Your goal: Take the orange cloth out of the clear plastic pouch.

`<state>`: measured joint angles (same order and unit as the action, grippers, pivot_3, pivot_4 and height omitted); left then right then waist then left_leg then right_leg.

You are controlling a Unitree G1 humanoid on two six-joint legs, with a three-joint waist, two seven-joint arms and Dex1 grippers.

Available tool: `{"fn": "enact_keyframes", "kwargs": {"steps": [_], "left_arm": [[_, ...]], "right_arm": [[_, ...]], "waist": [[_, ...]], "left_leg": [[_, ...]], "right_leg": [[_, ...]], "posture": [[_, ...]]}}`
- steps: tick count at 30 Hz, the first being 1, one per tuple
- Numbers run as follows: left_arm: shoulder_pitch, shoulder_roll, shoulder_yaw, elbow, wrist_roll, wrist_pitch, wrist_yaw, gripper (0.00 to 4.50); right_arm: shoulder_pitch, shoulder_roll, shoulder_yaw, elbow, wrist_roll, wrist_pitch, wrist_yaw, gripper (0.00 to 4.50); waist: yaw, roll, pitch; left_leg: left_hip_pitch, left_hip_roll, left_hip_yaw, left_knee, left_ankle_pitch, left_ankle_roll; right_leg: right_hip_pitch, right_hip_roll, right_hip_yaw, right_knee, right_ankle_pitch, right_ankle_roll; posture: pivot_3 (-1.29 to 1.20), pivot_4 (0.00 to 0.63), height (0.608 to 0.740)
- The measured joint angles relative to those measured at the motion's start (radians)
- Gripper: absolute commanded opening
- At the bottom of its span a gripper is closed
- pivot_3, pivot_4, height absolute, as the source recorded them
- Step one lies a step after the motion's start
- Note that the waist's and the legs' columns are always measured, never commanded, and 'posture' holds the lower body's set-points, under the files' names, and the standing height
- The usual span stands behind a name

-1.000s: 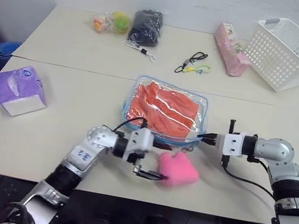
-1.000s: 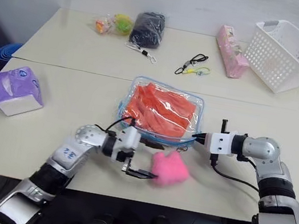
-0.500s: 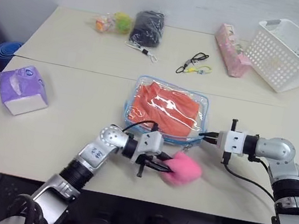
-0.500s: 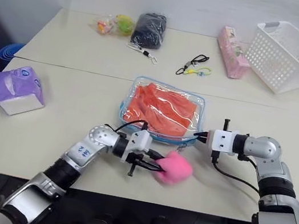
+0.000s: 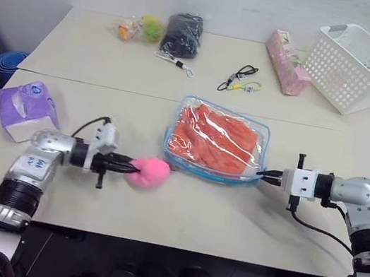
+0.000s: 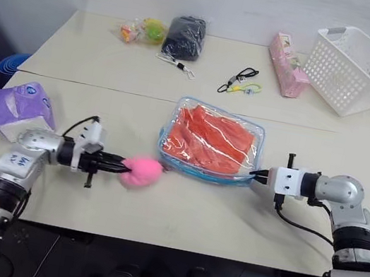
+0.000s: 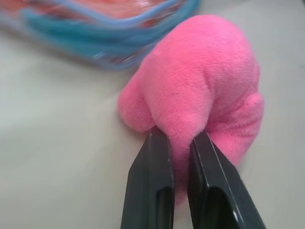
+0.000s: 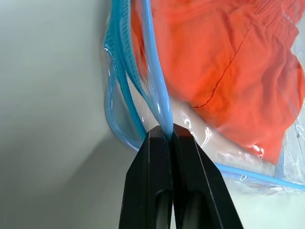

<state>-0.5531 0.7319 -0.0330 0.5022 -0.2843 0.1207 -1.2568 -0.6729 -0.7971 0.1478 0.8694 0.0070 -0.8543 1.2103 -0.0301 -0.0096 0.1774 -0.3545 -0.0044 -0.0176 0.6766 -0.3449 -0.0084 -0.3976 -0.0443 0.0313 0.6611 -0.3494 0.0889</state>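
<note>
Clear plastic pouch (image 5: pixel 217 141) flat at mid-table, orange cloth (image 5: pixel 215 139) inside it. Right gripper (image 8: pixel 169 136) pinched shut on blue zipper trim at pouch's right near corner. Left gripper (image 7: pixel 177 143) clamped on pink plush (image 5: pixel 148 172), just left of pouch's near left corner, resting on table (image 5: pixel 158 209).
</note>
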Motion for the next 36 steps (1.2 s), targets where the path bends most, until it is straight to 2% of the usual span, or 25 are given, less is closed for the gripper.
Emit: {"fn": "enact_keyframes", "kwargs": {"steps": [4, 9, 10, 14, 20, 23, 24, 28, 33, 36], "left_arm": [[-0.089, 0.039, 0.035, 0.168, 0.029, -0.048, 0.039, 0.04], [-0.144, 0.037, 0.034, 0.262, 0.057, -0.122, 0.046, 0.04], [-0.146, 0.036, 0.034, 0.260, 0.050, -0.121, 0.019, 0.39], [-0.144, 0.036, 0.029, 0.236, 0.060, -0.112, -0.018, 1.51], [-0.151, 0.078, 0.033, 0.220, 0.108, -0.226, -0.033, 3.46], [-0.160, 0.099, 0.055, 0.222, 0.102, -0.283, -0.058, 4.41], [-0.163, 0.109, 0.061, 0.223, 0.102, -0.294, -0.061, 4.50], [-0.184, 0.091, 0.067, 0.179, 0.091, -0.341, -0.075, 4.50], [-0.190, -0.064, 0.001, -0.012, 0.041, -0.321, -0.118, 4.50], [-0.247, -0.130, -0.072, 0.059, 0.124, -0.398, -0.098, 4.50]], "right_arm": [[0.022, -0.005, -0.003, -0.002, 0.041, -0.019, 0.028, 0.00], [0.032, -0.005, -0.003, -0.010, 0.095, -0.016, 0.064, 0.00], [0.046, -0.003, -0.013, -0.022, 0.129, 0.021, 0.080, 0.00], [0.127, 0.006, -0.075, -0.162, 0.279, 0.247, 0.148, 0.95], [0.333, -0.085, -0.173, -0.456, 0.413, 0.543, 0.162, 3.08], [0.536, -0.156, -0.288, -0.664, 0.486, 0.688, 0.143, 4.14], [0.588, -0.164, -0.315, -0.712, 0.500, 0.723, 0.137, 4.48], [0.788, -0.158, -0.414, -0.905, 0.535, 0.824, 0.073, 4.48], [0.902, -0.077, -0.474, -1.136, 0.561, 0.880, -0.036, 4.48], [0.978, -0.002, -0.485, -1.237, 0.559, 0.874, -0.097, 4.48]], "waist": [[0.000, 0.000, 0.000], [0.001, 0.000, 0.000], [0.000, 0.000, 0.000], [0.002, 0.000, 0.000], [0.006, 0.000, 0.000], [0.015, 0.000, 0.000], [0.017, 0.000, 0.000], [0.027, 0.000, 0.000], [0.039, 0.000, 0.000], [0.042, -0.001, 0.000]], "left_leg": [[0.000, 0.000, 0.000, 0.000, 0.000, 0.001], [-0.001, 0.000, 0.000, 0.000, -0.001, 0.001], [-0.001, 0.000, 0.000, 0.000, -0.002, 0.001], [-0.002, 0.000, -0.001, 0.000, -0.002, 0.001], [-0.004, 0.000, -0.001, 0.000, -0.002, 0.002], [-0.005, 0.000, -0.001, -0.001, -0.002, 0.002], [-0.005, 0.000, -0.001, -0.001, -0.003, 0.002], [-0.005, 0.000, 0.000, 0.000, -0.003, 0.003], [-0.006, -0.001, 0.000, 0.003, -0.003, 0.003], [-0.006, -0.001, 0.000, 0.003, -0.003, 0.003]], "right_leg": [[0.000, 0.000, 0.000, 0.000, 0.000, 0.000], [-0.001, 0.000, -0.001, -0.001, 0.000, 0.000], [-0.001, 0.000, -0.001, 0.000, 0.000, 0.000], [-0.001, 0.000, -0.001, 0.000, 0.000, 0.000], [-0.003, -0.001, -0.001, -0.001, 0.000, 0.000], [-0.003, -0.001, -0.002, -0.003, 0.000, 0.000], [-0.003, -0.001, -0.002, -0.003, 0.000, 0.000], [-0.003, -0.001, 0.000, -0.002, 0.000, 0.000], [-0.003, -0.001, 0.000, -0.002, 0.001, 0.001], [-0.003, 0.001, 0.000, -0.002, 0.001, 0.001]], "posture": [[0.00, 0.150, 0.740], [0.00, 0.150, 0.740], [0.00, 0.150, 0.740], [0.00, 0.150, 0.740], [0.00, 0.150, 0.740], [0.00, 0.150, 0.740], [0.00, 0.150, 0.740], [0.00, 0.150, 0.740], [0.00, 0.150, 0.740], [0.00, 0.150, 0.740]]}}
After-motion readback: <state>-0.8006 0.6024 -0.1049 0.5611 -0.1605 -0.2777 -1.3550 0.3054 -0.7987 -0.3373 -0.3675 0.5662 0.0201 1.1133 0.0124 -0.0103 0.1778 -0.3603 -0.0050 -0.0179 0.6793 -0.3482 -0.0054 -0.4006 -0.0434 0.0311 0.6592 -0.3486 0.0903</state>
